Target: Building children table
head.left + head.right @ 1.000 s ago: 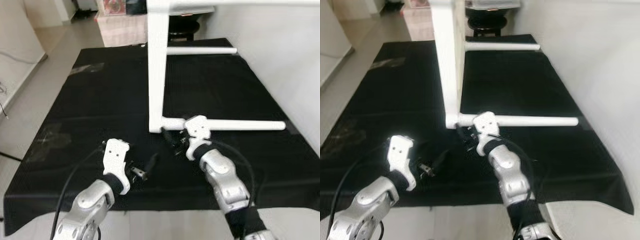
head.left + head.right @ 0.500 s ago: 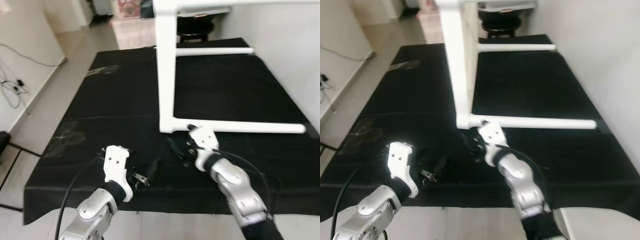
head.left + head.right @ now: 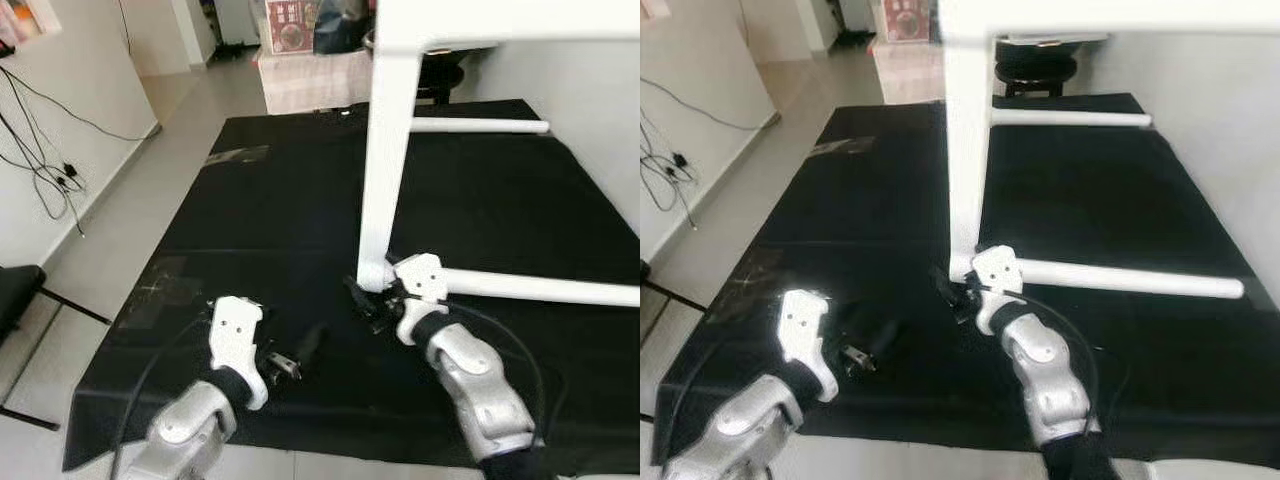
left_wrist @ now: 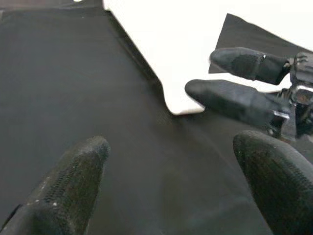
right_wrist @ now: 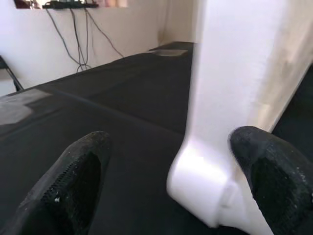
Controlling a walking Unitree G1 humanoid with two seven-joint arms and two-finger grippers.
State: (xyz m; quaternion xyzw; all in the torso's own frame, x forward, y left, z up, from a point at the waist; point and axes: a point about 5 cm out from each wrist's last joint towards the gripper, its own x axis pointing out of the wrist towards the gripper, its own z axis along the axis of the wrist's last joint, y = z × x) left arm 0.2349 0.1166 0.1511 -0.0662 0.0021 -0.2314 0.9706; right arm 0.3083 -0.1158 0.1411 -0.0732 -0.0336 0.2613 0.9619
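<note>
The black bench (image 3: 250, 200) carries our white table (image 3: 385, 170), mid-frame. We judge we're fitting its leg (image 3: 540, 288): right pincer (image 3: 368, 300) wide at the corner joint, left pincer (image 3: 290, 355) wide, lower left.

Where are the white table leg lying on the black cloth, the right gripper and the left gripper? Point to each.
white table leg (image 3: 540, 288): left eye view, mid shaft.
right gripper (image 3: 368, 303): left eye view, between its fingertips.
left gripper (image 3: 300, 350): left eye view, between its fingertips.
</note>
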